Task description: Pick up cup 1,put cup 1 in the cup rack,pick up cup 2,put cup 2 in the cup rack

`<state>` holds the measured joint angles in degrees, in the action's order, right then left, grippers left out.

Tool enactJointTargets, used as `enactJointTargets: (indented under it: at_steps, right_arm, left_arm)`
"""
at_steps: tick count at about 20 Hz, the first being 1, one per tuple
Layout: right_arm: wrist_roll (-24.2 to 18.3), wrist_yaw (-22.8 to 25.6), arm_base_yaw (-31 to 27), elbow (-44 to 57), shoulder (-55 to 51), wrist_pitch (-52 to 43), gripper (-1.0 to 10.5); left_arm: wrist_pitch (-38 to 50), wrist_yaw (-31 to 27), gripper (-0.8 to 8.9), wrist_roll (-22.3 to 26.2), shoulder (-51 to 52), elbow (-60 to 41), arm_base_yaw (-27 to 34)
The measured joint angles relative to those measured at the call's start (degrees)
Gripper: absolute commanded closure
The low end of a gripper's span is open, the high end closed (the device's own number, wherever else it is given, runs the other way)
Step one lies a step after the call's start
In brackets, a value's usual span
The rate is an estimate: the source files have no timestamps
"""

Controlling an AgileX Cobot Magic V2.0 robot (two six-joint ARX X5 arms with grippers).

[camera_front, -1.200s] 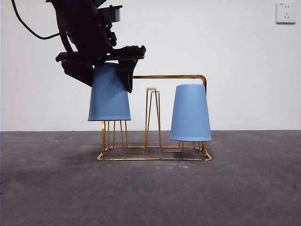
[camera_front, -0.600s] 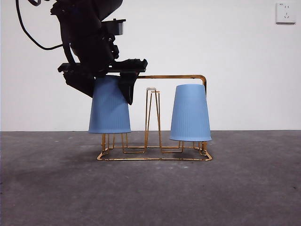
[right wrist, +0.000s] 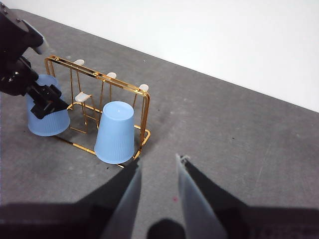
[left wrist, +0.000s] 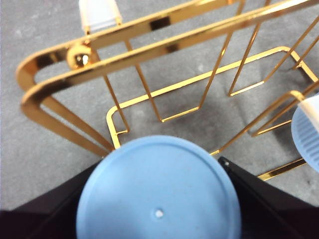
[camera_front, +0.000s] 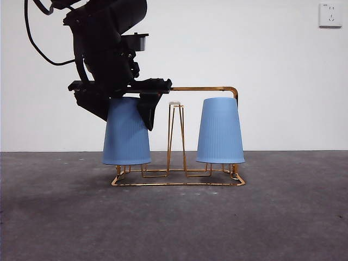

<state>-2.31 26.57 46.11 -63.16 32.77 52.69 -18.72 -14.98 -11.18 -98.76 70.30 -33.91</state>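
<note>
Two blue ribbed cups, both upside down on one gold wire cup rack (camera_front: 179, 179) with white-tipped prongs and arched handle, on grey table (camera_front: 283, 217). Cup 2 (camera_front: 126, 133) at the rack's end under the left gripper (camera_front: 128, 100), jaws clamped on its sides. Cup 1 (camera_front: 220, 130) at the other end. Right gripper (right wrist: 157, 172) jaws apart, well away

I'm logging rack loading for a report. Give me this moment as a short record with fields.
left gripper: shut on left cup, upside down, low over the rack's prongs
right cup: upside down on cup rack, no gripper on it
middle prong: bare, white-tipped
right gripper: open, away from the rack, holding nothing
</note>
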Motion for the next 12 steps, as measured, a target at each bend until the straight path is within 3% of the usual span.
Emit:
enactJointTargets:
  at_steps: [6,12]
  right_arm:
    - [0.0,0.0,0.0,0.0,0.0,0.0,8.2]
    - [0.0,0.0,0.0,0.0,0.0,0.0,8.2]
  left_arm:
    - [-5.8,4.1,2.78,-0.2,-1.2,-0.6,0.0]
    - [-9.2,4.8,2.79,-0.5,-1.9,-0.9,0.0]
